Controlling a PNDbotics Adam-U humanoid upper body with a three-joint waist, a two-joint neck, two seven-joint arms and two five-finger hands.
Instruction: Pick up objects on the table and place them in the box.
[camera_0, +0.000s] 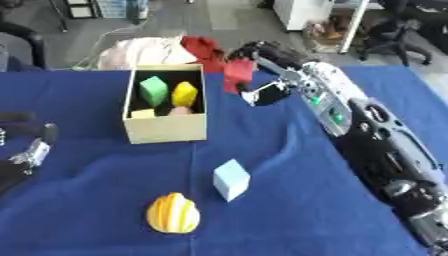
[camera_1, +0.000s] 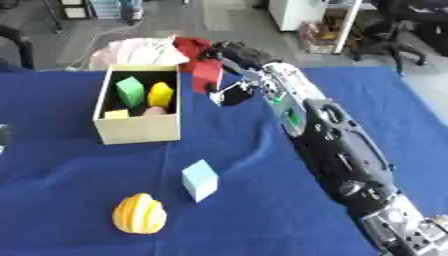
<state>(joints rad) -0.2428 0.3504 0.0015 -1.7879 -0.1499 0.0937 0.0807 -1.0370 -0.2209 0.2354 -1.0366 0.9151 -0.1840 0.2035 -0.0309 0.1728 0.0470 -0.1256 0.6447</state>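
Open cream cardboard box (camera_0: 166, 127), on the blue cloth-covered table (camera_0: 289, 200): a green block (camera_0: 153, 90), a yellow block (camera_0: 185, 93) and two smaller pieces are held inside. A pale blue cube (camera_0: 231, 179) and a yellow-orange striped rounded object (camera_0: 172, 214) are set on the cloth nearer the camera. A red block (camera_1: 206, 74) is pinched in the curled fingers of the right hand (camera_1: 229, 56), just right of the box; the left hand (camera_0: 26, 155) is seen at the left edge, finger state not discernible.

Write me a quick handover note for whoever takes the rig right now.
Right robot hand: moving towards the box, fingers curled on a red block beside its far right corner.
Left robot hand: idle at the left edge, fingers not clear.
Done: green block, yellow piece and other small pieces are in the box.
Left: red block, pale blue cube and yellow striped object.
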